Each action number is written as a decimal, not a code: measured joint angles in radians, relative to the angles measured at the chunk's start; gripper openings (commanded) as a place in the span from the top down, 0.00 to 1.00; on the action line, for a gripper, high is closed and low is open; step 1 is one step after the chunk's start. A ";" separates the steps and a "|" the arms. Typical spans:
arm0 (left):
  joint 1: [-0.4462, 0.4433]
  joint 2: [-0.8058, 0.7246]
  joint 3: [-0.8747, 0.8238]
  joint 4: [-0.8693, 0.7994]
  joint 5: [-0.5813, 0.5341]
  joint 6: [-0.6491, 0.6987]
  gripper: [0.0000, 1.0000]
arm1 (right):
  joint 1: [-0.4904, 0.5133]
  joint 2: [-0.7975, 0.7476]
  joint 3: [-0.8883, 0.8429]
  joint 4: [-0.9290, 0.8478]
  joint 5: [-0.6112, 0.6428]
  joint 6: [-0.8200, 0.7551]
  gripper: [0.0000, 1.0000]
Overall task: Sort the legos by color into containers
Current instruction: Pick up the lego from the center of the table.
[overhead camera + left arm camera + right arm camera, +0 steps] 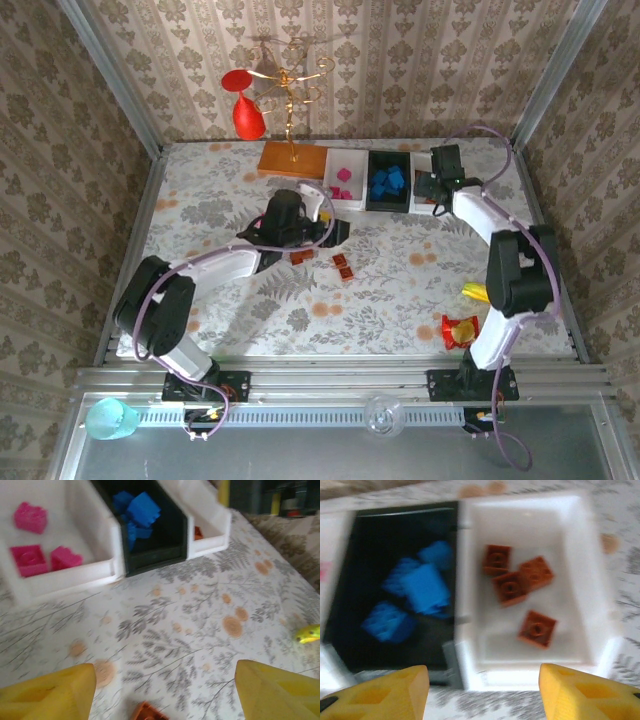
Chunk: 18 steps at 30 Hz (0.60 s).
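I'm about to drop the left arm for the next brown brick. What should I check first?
1. Left gripper jaws open and empty: ok.
2. Right gripper jaws open and empty, over the brown-brick tray: ok.
3. Target brick lined up under the left gripper: cannot tell, it is cut off at the frame edge.
4. Colours unmixed: ok. The pink tray holds pink only, the black tray blue only, the brown-brick tray brown only.
5. Sorting finished: not ok. Loose brown bricks lie on the table.
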 measured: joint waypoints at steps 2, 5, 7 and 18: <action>0.031 -0.030 -0.041 -0.006 -0.006 0.000 0.25 | 0.068 -0.058 -0.051 0.024 -0.021 0.000 0.37; 0.076 -0.078 -0.097 -0.021 -0.016 0.000 0.25 | 0.180 -0.109 -0.125 0.048 -0.046 0.001 0.35; 0.105 -0.114 -0.132 -0.035 -0.028 0.000 0.25 | 0.251 -0.118 -0.166 0.048 -0.059 0.002 0.34; 0.212 -0.274 -0.361 -0.035 0.011 0.001 0.19 | 0.509 0.029 -0.164 0.029 -0.087 0.029 0.29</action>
